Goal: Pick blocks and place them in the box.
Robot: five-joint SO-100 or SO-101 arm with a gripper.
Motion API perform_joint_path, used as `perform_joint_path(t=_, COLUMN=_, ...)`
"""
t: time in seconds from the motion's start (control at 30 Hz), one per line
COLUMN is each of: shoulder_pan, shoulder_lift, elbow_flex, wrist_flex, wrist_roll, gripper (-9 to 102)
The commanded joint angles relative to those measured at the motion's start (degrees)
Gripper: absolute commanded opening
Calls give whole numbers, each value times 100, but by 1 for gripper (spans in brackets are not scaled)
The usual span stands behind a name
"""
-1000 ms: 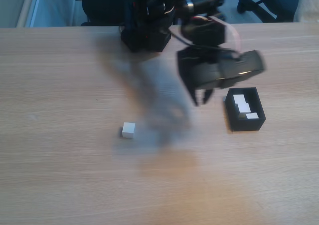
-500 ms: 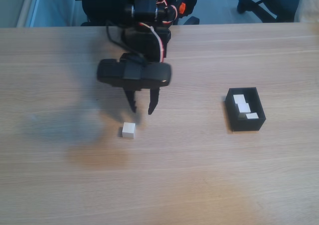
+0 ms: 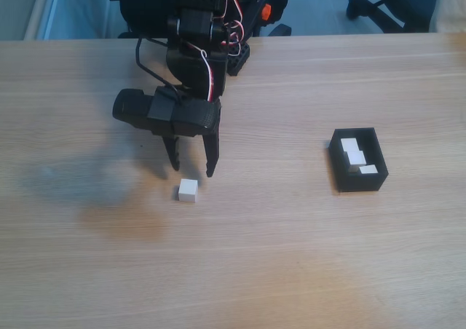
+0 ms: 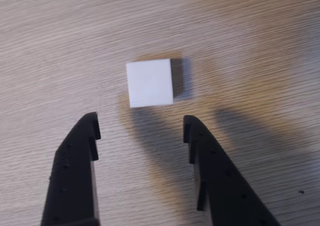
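One white block [image 3: 188,191] lies alone on the wooden table [image 3: 87,271]. In the wrist view this block [image 4: 149,82] sits just ahead of the gap between my two black fingers. My gripper [image 3: 193,172] hangs open just behind the block in the fixed view, fingertips pointing down at it, nothing held. In the wrist view my gripper [image 4: 140,125] shows both fingers spread wider than the block. The black box [image 3: 357,183] stands to the right in the fixed view, and three white blocks [image 3: 354,155] lie inside it.
The arm's black base and wiring [image 3: 204,23] stand at the table's far edge. A dark office chair base [image 3: 378,1] is on the floor beyond the table.
The arm has swung from beside the box leftward across the table and come down behind the lone block. The gripper has begun to open. The blocks have not moved.
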Motion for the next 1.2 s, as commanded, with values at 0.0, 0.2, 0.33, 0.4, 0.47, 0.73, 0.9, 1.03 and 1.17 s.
perform_joint_path(t=0.0, shoulder_pan=-62, shoulder_lift=-176, elbow_flex=-202, wrist_flex=-237, wrist_roll=-53, gripper=18)
perform_joint_path(t=0.2, shoulder_pan=-70, shoulder_lift=-659, elbow_flex=-316, wrist_flex=-642, wrist_roll=-97, gripper=18)
perform_joint_path(t=0.33, shoulder_pan=-62, shoulder_lift=-967, elbow_flex=-457, wrist_flex=-826, wrist_roll=-88, gripper=18)
perform_joint_path(t=0.4, shoulder_pan=-53, shoulder_lift=-1134, elbow_flex=-562, wrist_flex=-861, wrist_roll=-97, gripper=18)
perform_joint_path(t=0.47, shoulder_pan=-35, shoulder_lift=-1292, elbow_flex=-703, wrist_flex=-888, wrist_roll=-79, gripper=18)
perform_joint_path(t=0.73, shoulder_pan=105, shoulder_lift=-1802, elbow_flex=-1099, wrist_flex=-1011, wrist_roll=-158, gripper=17)
perform_joint_path(t=0.9, shoulder_pan=149, shoulder_lift=-1828, elbow_flex=-1116, wrist_flex=-958, wrist_roll=-237, gripper=17)
perform_joint_path(t=1.03, shoulder_pan=114, shoulder_lift=-1723, elbow_flex=-1055, wrist_flex=-879, wrist_roll=-308, gripper=13)
perform_joint_path(t=1.17, shoulder_pan=53, shoulder_lift=-1626, elbow_flex=-1002, wrist_flex=-773, wrist_roll=-378, gripper=7)
